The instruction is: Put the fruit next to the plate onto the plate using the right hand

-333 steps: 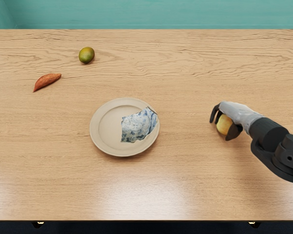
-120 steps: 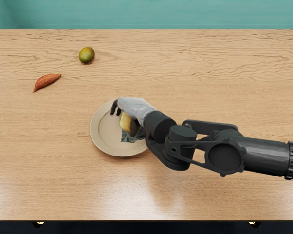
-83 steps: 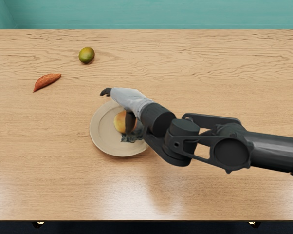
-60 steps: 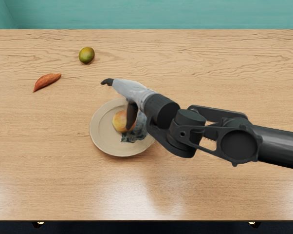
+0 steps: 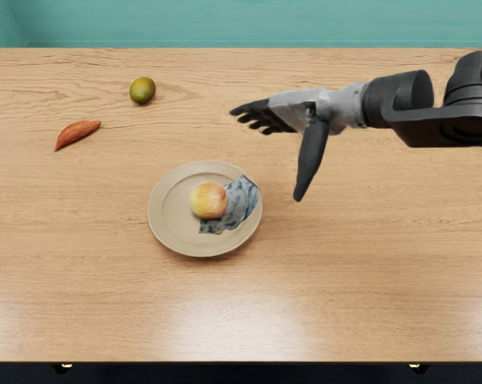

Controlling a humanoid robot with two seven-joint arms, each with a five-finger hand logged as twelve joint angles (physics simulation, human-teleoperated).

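The robot's right hand hovers above the table, up and to the right of the plate and well apart from it. Its fingers are spread and its thumb points down, so it holds nothing. The yellow-red fruit sits on the plate near the middle, touching a blue patterned patch on the plate's right side. This is where the task wants it, so the empty hand suggests the job is done. A green-yellow fruit and an orange-red vegetable lie far off at the table's upper left, too distant from the plate to be the piece meant.
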